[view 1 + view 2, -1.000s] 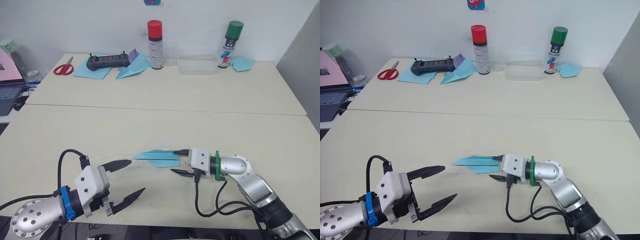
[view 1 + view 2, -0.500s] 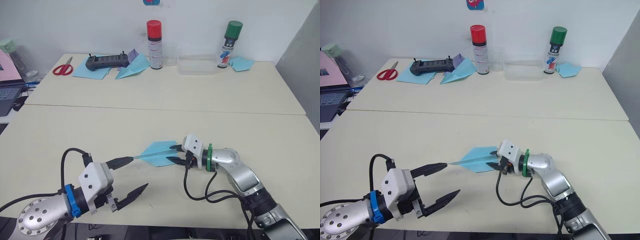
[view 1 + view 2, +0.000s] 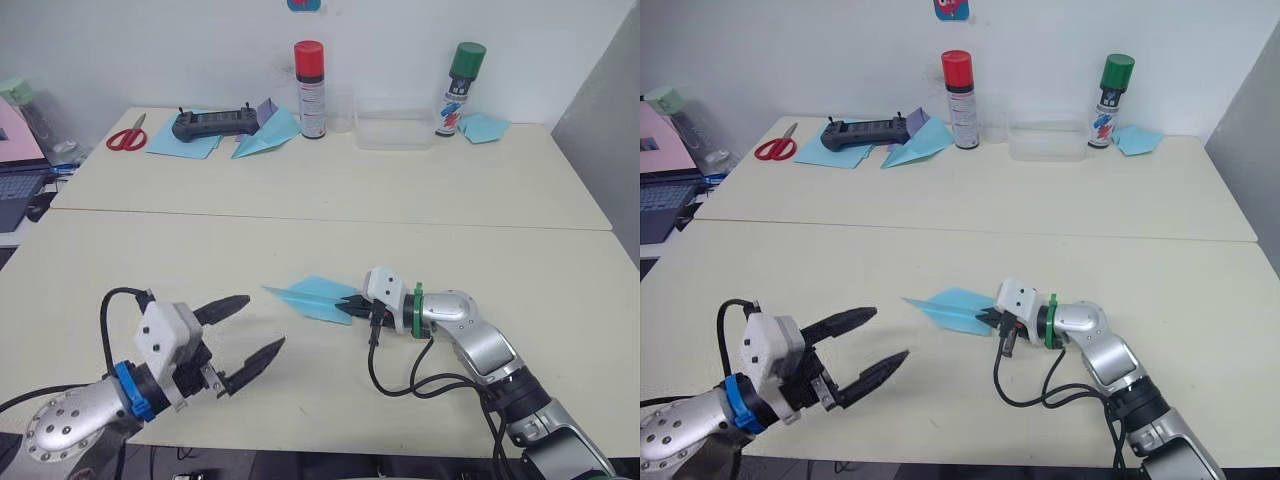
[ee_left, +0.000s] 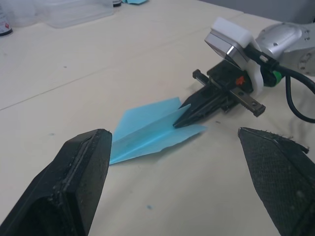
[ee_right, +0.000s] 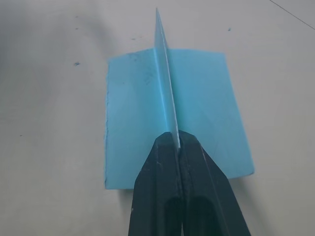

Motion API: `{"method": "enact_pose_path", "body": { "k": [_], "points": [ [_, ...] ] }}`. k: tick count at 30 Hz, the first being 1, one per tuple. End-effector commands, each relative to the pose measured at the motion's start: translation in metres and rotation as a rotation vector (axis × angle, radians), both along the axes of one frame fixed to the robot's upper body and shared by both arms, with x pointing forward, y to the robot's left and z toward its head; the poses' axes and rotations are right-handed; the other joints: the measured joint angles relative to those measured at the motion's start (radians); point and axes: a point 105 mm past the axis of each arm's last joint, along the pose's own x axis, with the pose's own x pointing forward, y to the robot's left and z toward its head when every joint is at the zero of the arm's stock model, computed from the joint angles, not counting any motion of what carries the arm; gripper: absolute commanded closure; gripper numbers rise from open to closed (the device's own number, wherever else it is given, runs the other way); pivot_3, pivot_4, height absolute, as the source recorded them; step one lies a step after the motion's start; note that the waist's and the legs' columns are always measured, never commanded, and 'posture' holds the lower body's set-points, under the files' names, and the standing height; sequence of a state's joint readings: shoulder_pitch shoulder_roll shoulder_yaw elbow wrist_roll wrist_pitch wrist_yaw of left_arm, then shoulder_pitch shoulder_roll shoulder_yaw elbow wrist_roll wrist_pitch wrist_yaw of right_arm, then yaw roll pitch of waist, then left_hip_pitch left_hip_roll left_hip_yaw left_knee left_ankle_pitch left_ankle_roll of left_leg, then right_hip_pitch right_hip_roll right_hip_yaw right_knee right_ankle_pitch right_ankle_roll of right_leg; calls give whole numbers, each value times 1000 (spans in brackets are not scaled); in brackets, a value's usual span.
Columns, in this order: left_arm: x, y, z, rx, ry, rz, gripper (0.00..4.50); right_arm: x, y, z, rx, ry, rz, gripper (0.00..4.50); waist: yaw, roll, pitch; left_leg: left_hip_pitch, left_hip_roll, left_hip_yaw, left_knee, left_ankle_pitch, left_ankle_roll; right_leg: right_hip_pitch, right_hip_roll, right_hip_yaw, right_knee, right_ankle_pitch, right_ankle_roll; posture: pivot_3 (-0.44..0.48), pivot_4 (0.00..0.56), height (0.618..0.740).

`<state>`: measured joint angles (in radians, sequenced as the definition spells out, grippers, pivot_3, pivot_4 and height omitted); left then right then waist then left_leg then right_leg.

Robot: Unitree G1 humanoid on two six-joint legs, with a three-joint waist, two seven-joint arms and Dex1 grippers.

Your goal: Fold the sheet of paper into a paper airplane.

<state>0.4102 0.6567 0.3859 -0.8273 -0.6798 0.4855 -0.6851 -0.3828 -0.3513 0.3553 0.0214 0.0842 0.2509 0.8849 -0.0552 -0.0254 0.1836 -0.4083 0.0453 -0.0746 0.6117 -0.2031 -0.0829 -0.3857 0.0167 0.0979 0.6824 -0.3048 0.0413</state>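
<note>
The sheet of paper stands folded as a light blue paper airplane near the table's front middle, nose pointing to my left. Its wings spread flat to both sides of an upright centre fold. My right gripper is shut on the rear of that centre fold, its two black fingers pressed together with the paper edge between them. My left gripper hangs open to the left of the nose, a short gap away, touching nothing. The left wrist view shows the airplane and the right gripper pinching its tail.
At the far side stand a red-capped spray can, a green-capped can and a clear plastic box. Scissors, a black controller, a blue paper dart and another blue paper piece lie there too.
My right gripper closed from open onto the airplane's tail fold, and the airplane turned from lying flat to keel-up. My left gripper drew back to the left, away from the nose.
</note>
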Motion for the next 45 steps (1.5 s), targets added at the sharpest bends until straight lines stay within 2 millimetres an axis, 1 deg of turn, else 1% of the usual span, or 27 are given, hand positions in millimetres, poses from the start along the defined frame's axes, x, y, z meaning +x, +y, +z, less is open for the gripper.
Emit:
{"method": "enact_pose_path", "body": {
  "k": [1, 4, 6, 8, 9, 11, 15, 18, 21, 25, 29, 32, 34, 39, 40, 42, 43, 45],
  "points": [
    [0, -5, 12, 35, -33, -48, 0, 2, -17, 16, 71, 22, -93, 4482, 2, 0, 0, 0, 0, 0, 0, 0, 0, 0, 0, 0, 0, 0, 0, 0, 150, 740],
    [11, -14, 18, 129, -31, -185, 0, 2, -42, 25, 108, 57, -224, 4482, 14, 0, 0, 0, 0, -2, 0, 0, 0, 0, 0, -1, 0, 0, 0, 0, 150, 740],
    [29, -20, 33, 156, -27, -256, 0, -2, -64, 30, 115, 72, -335, 4482, 30, 0, 0, 0, -1, -2, 1, 0, 0, 1, 0, -2, 1, 0, 0, 0, 150, 740],
    [45, -26, 49, 162, -27, -303, 0, -9, -84, 36, 127, 87, -443, 4482, 29, 0, 0, 0, -1, -2, 2, 0, 0, 1, 1, -2, 1, 0, 1, 0, 150, 740],
    [49, -31, 55, 171, -34, -338, 0, -15, -91, 38, 126, 93, -477, 4482, 24, 0, 0, 0, -1, -2, 2, 0, 0, 2, 0, -2, 1, 1, 1, 0, 150, 740],
    [52, -42, 62, 194, -51, -425, 0, -25, -107, 42, 119, 87, -568, 4482, 19, 0, 0, -1, -1, 0, 2, 0, 0, 1, 0, -1, -1, 1, 2, 0, 150, 740],
    [46, -61, 68, 197, -41, -593, 0, -45, -135, 44, 116, 72, -761, 4482, 2, 0, 0, -2, 0, 1, -1, 0, 0, -2, 0, 0, 0, 1, 2, 0, 150, 740],
    [51, -66, 72, 196, -39, -648, 0, -68, -144, 33, 105, 113, -879, 4482, 5, 0, 0, -3, 1, -2, -2, 0, 0, -3, 2, -3, 2, 0, 0, 0, 150, 740],
    [59, -66, 71, 216, -50, -662, 0, -84, -145, 20, 113, 179, -981, 4482, 0, 1, 0, -2, 1, -2, -2, 0, 0, -2, 3, -2, 2, -1, -1, 0, 150, 740],
    [63, -70, 70, 207, -60, -685, 0, -89, -149, 13, 149, 199, -1105, 4482, -3, 1, 0, -1, 1, -1, 0, 0, 0, -2, 3, 0, 2, -1, 0, 0, 150, 740],
    [62, -73, 69, 200, -58, -704, 0, -93, -149, 7, 167, 222, -1120, 4482, -1, 1, 0, -1, 0, 0, 1, 1, 0, -1, 2, 1, 2, 0, 1, 0, 150, 740],
    [63, -75, 69, 199, -60, -708, 0, -93, -143, 4, 205, 257, -1087, 3918, 0, 1, 0, -2, 0, 0, 1, 0, 0, -1, 2, 0, 2, 0, 1, 0, 150, 740],
    [63, -74, 68, 201, -59, -707, 0, -93, -141, 4, 214, 267, -1060, 3266, 0, 1, 0, -2, 0, 0, 1, 0, 0, -2, 2, 0, 2, 0, 1, 0, 150, 740],
    [61, -73, 64, 199, -51, -695, 0, -94, -135, 6, 236, 292, -999, 1340, 0, 1, 0, -2, 0, 0, 1, 0, 0, -1, 2, 0, 2, 0, 1, 0, 150, 740],
    [61, -73, 63, 199, -49, -692, 0, -94, -134, 8, 238, 291, -987, 1046, -1, 1, 0, -2, 1, 0, 1, 0, 0, -1, 2, 0, 2, 0, 1, 0, 150, 740],
    [60, -71, 61, 197, -44, -686, 0, -93, -131, 11, 239, 286, -963, 223, 0, 1, 0, -2, 0, 0, 1, 0, 0, -2, 2, 0, 2, 0, 1, 0, 150, 740],
    [60, -71, 61, 197, -42, -683, 0, -92, -129, 13, 245, 288, -950, 17, 0, 1, 0, -2, 0, 0, 1, 0, 0, -2, 2, 0, 2, 0, 1, 0, 150, 740],
    [59, -69, 59, 194, -37, -671, 0, -90, -124, 20, 266, 291, -904, 17, -1, 1, 0, -2, 0, 0, 1, 0, 0, -1, 2, 0, 2, 0, 1, 0, 150, 740]
  ]
}}
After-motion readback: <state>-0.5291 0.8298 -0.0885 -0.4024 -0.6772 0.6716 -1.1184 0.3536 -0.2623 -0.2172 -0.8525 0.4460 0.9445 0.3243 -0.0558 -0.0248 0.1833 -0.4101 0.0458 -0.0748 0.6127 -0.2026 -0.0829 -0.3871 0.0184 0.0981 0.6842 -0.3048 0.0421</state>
